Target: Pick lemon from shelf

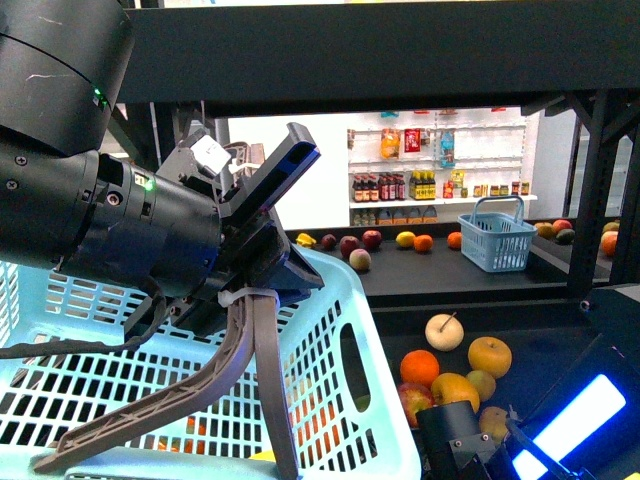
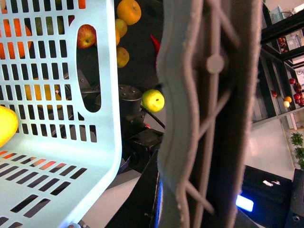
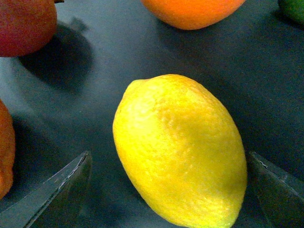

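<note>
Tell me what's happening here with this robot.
The right gripper is open around the lemon, which lies on the dark shelf board among other fruit. It has one jaw on each side and has not yet closed. The left gripper holds the light blue basket.

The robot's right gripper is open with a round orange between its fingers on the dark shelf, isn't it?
No, it is not an orange. The right wrist view shows the right gripper open with a bright yellow oval lemon between its fingers, on the dark grey shelf board.
</note>
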`<action>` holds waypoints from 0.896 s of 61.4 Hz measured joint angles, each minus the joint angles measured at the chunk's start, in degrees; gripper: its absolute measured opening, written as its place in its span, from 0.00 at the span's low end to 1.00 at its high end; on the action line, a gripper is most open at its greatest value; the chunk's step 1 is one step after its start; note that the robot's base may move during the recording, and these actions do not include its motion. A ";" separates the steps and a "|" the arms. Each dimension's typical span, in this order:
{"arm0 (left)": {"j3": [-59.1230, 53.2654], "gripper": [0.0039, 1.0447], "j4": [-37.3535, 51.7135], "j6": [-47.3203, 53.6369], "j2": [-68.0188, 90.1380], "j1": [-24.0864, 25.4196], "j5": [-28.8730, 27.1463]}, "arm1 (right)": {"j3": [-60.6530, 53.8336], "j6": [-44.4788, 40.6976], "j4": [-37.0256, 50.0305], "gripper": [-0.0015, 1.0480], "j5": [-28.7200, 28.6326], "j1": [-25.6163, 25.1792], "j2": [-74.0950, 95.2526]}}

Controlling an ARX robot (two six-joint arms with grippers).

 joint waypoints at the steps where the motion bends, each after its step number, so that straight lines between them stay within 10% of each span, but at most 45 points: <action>1: 0.00 0.11 0.00 -0.02 0.00 0.00 0.00 | 0.00 0.02 0.02 0.93 0.00 0.02 0.00; 22: 0.00 0.11 0.00 0.00 0.00 0.00 -0.02 | -3.04 0.63 -0.22 0.55 -0.90 0.11 -1.49; 55: 0.00 0.11 0.00 0.00 0.00 0.00 -0.02 | -12.33 1.73 3.30 0.52 0.81 -3.58 -9.97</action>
